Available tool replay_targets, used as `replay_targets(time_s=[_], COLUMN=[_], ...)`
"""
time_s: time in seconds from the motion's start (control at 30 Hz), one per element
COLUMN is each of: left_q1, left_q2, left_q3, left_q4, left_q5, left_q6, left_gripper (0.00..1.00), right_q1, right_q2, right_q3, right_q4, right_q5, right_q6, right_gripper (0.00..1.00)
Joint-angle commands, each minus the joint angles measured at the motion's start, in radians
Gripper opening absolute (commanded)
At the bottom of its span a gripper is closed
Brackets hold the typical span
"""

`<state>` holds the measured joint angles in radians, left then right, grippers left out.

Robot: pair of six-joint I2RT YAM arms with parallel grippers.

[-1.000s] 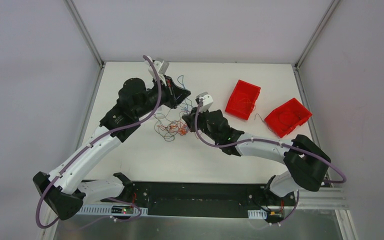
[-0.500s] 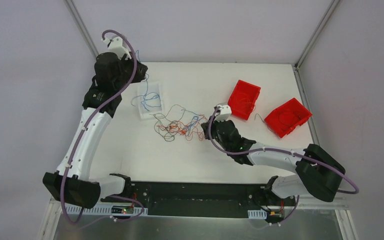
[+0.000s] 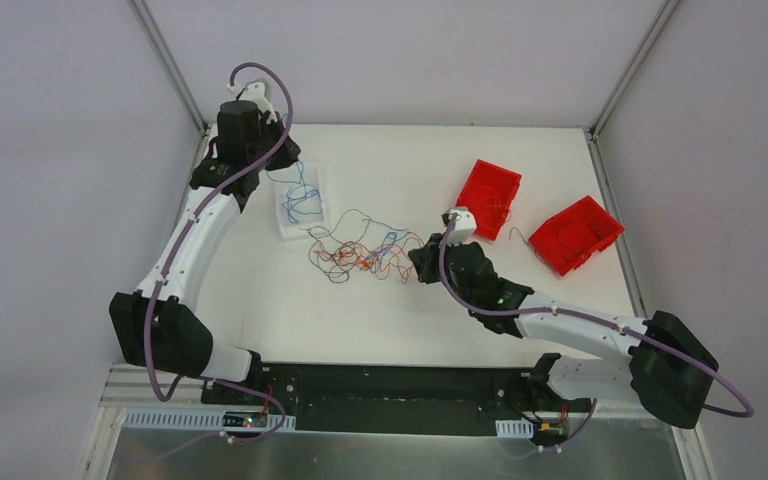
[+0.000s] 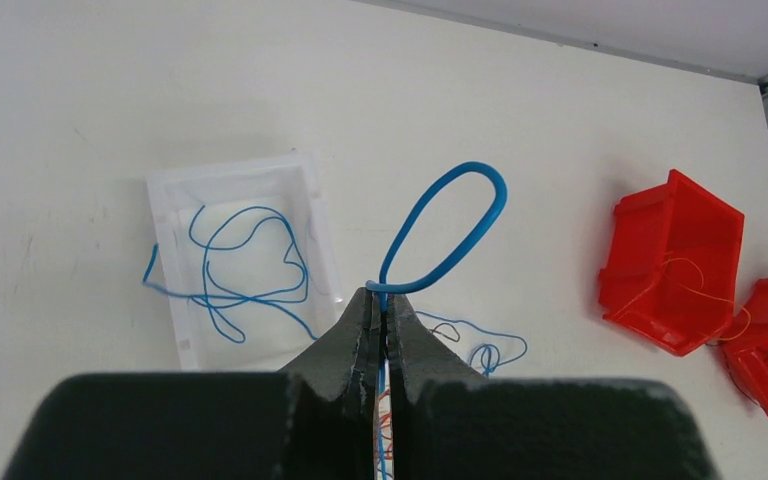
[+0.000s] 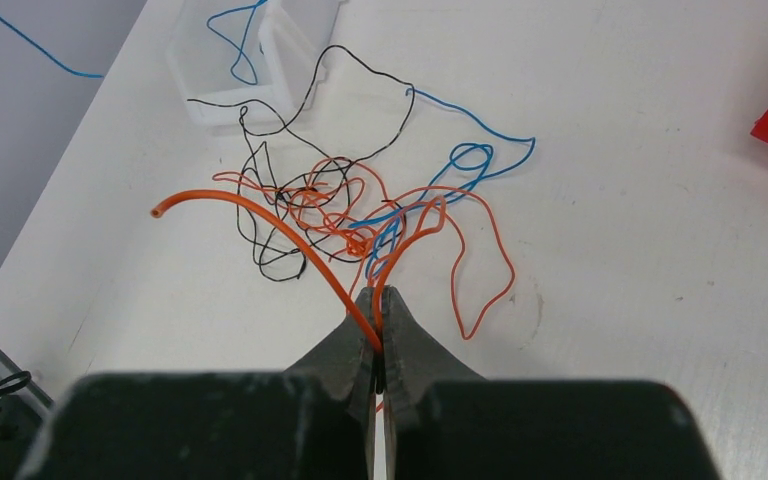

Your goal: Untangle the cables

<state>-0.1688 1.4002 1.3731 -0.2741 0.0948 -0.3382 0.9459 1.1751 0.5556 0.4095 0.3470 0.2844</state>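
Observation:
The cables are a loose tangle of thin orange, blue and black wires mid-table; they also show in the right wrist view. My left gripper is raised at the far left. In its wrist view it is shut on a blue wire that loops up past the tips and trails down toward the tangle. My right gripper sits at the right edge of the tangle. In its wrist view it is shut on an orange wire whose free end sticks out left.
A clear tray holding blue wires lies left of the tangle; its rim shows in the left wrist view. Two red bins with orange wires stand at the right. Cage posts rise at both back corners.
My left arm swung from the table's middle to the far left, carrying the blue wire over the tray. My right gripper pulled back right with the orange wire. The tangle has spread out.

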Motion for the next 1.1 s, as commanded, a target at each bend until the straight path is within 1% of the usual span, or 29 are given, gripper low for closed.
replay_targets(time_s=[0.0, 0.2, 0.33, 0.47, 0.6, 0.73, 0.83, 0.97, 1.07], left_q1=[0.009, 0.023, 0.045, 0.067, 0.084, 0.087, 0.086, 0.086, 0.086], left_q2=[0.048, 0.147, 0.244, 0.363, 0.503, 0.605, 0.607, 0.586, 0.595], left_q3=[0.000, -0.005, 0.016, 0.087, 0.200, 0.308, 0.344, 0.345, 0.323], left_q4=[0.033, 0.041, 0.072, 0.086, 0.089, 0.090, 0.090, 0.100, 0.124], left_q5=[-0.002, -0.016, 0.018, 0.024, -0.032, 0.027, 0.066, 0.013, 0.022], left_q6=[0.028, 0.046, 0.032, 0.045, 0.123, 0.128, 0.095, 0.113, 0.123], left_gripper=[0.00, 0.00, 0.00, 0.00, 0.00, 0.00, 0.00, 0.00, 0.00], right_q1=[-0.002, -0.002, -0.001, -0.001, -0.001, -0.001, -0.001, -0.002, -0.003], right_q2=[-0.043, -0.061, -0.068, -0.071, -0.085, -0.104, -0.112, -0.100, -0.079], right_q3=[-0.001, 0.012, 0.022, 0.052, 0.082, 0.088, 0.082, 0.085, 0.090], right_q4=[-0.027, -0.060, -0.071, -0.116, -0.164, -0.194, -0.204, -0.203, -0.192], right_q5=[-0.023, -0.019, -0.023, -0.034, -0.040, -0.035, -0.020, -0.015, -0.022], right_q6=[0.008, -0.008, -0.012, -0.027, -0.048, -0.058, -0.069, -0.076, -0.079], right_gripper=[0.00, 0.00, 0.00, 0.00, 0.00, 0.00, 0.00, 0.00, 0.00])
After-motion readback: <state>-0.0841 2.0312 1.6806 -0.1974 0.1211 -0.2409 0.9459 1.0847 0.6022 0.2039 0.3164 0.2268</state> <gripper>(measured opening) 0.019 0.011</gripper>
